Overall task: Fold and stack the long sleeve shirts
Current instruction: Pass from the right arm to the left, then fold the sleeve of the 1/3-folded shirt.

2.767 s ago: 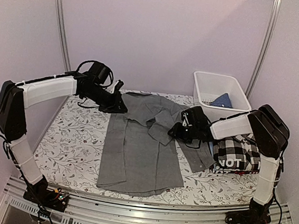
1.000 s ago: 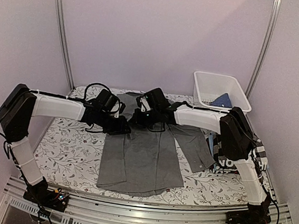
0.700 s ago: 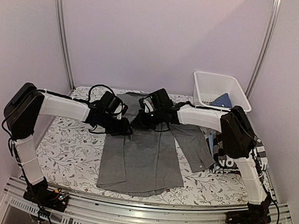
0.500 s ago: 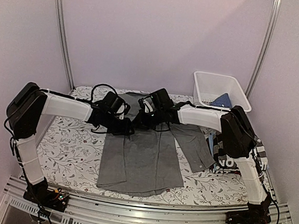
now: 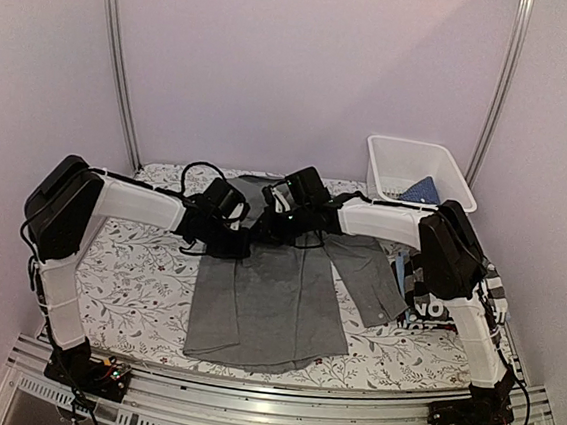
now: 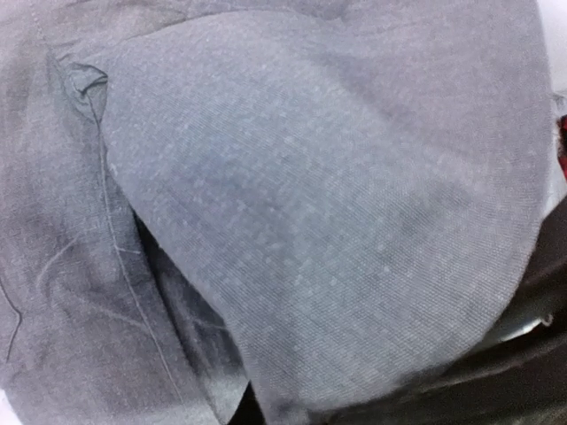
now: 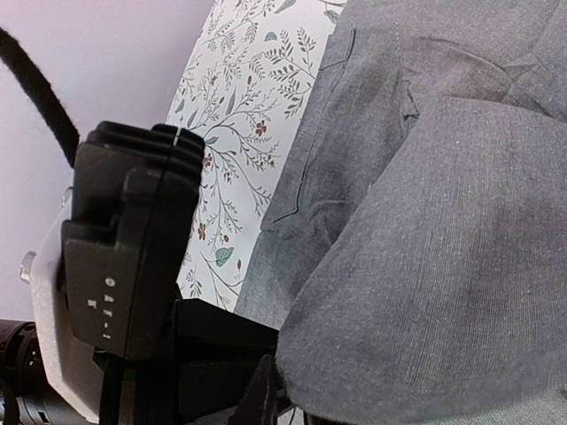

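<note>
Shifted inward since the earliest view: right gripper (image 5: 275, 222), then over the outlying sleeve near the folded stack, now at the collar end of the grey shirt (image 5: 265, 296); left gripper (image 5: 236, 236), then at the shirt's left shoulder, now just beside the right one.

Table (image 5: 126, 278): flowered cover, carrying every item below.

Grey shirt: spread lengthwise down the middle of the table, hem toward the arm bases, collar end beneath both grippers. One sleeve (image 5: 368, 276) lying out at an angle on the right side. Judged light, limp and not fragile, with some grip against the cover. Too soft to keep a crease unaided, and likely to sag and drag from a single pinch. Best taken at seamed places (shoulder, cuff, hem corner), with two holds well apart and lifted level.

Basket (image 5: 389, 160): white, at the far right corner.

Folded stack (image 5: 430, 309): dark cloth with white letters showing, at the right edge, largely hidden behind the right arm.

Pale blue shirt (image 5: 422, 191): inside the basket.

Left gripper fingers: buried under a hanging fold of grey cloth in the wrist view; spread or pinched, cannot tell.

Right gripper fingers: likewise covered by a grey fold low in its own wrist view; cannot tell.
</note>
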{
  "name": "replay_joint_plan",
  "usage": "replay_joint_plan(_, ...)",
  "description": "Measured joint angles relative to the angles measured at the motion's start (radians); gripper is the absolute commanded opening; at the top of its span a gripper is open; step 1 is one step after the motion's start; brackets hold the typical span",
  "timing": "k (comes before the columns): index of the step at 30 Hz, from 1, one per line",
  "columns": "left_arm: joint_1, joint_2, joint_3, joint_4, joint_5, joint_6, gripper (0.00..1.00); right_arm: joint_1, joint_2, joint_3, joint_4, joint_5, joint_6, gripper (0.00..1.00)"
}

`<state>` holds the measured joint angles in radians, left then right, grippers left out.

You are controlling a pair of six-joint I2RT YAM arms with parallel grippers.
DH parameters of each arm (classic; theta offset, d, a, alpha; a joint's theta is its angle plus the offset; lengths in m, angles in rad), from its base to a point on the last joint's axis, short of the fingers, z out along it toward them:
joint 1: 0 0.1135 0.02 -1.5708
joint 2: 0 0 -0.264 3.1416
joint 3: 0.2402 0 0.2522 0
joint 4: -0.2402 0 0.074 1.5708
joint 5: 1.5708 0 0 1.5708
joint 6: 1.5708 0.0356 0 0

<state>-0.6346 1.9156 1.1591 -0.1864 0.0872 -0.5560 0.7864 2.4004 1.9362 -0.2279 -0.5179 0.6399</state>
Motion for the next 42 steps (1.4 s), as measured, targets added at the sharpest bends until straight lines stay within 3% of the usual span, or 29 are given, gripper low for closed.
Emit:
replay_joint_plan(5, -0.001, 0.003, 0.052, -0.058, 0.016, 0.006, 0.00, -0.002, -0.019, -0.023, 0.003, 0.039, -0.009, 0.39)
replay_joint_plan(10, -0.001, -0.013, 0.131, -0.123, 0.119, 0.010, 0.00, -0.009, -0.117, -0.107, -0.002, 0.145, -0.058, 0.54)
replay_joint_plan(16, 0.012, -0.065, 0.195, -0.156, 0.306, -0.022, 0.00, -0.008, -0.294, -0.194, -0.002, 0.294, -0.121, 0.56)
replay_joint_plan(23, 0.075, -0.145, 0.180, -0.071, 0.542, -0.182, 0.00, -0.018, -0.456, -0.330, 0.015, 0.425, -0.159, 0.57)
replay_joint_plan(33, 0.233, -0.459, -0.286, 0.277, 0.629, -0.557, 0.00, -0.015, -0.481, -0.481, 0.010, 0.448, -0.164, 0.58)
replay_joint_plan(42, 0.266, -0.485, -0.488, 0.391, 0.647, -0.692, 0.00, 0.090, -0.443, -0.488, 0.109, 0.366, -0.182, 0.57)
